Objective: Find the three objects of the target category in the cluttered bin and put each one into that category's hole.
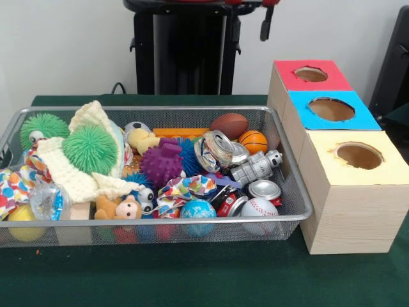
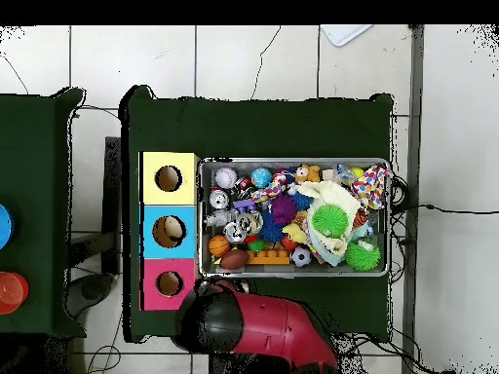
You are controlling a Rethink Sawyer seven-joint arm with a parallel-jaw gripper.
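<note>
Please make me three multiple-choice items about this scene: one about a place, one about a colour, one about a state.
1. In the front view, which box stands nearest the pedestal?
A. the yellow-topped box
B. the red-topped box
C. the blue-topped box

2. What colour is the spiky ball in the middle of the bin?
A. orange
B. purple
C. white

3. Where is the arm?
A. reaching into the bin
B. over the yellow top
C. outside the bin, beside its edge

Answers:
1 B: the red top lies farthest up, next to the pedestal.
2 B: its spikes are plainly purple.
3 C: the overhead view shows it off the mesh.
</note>
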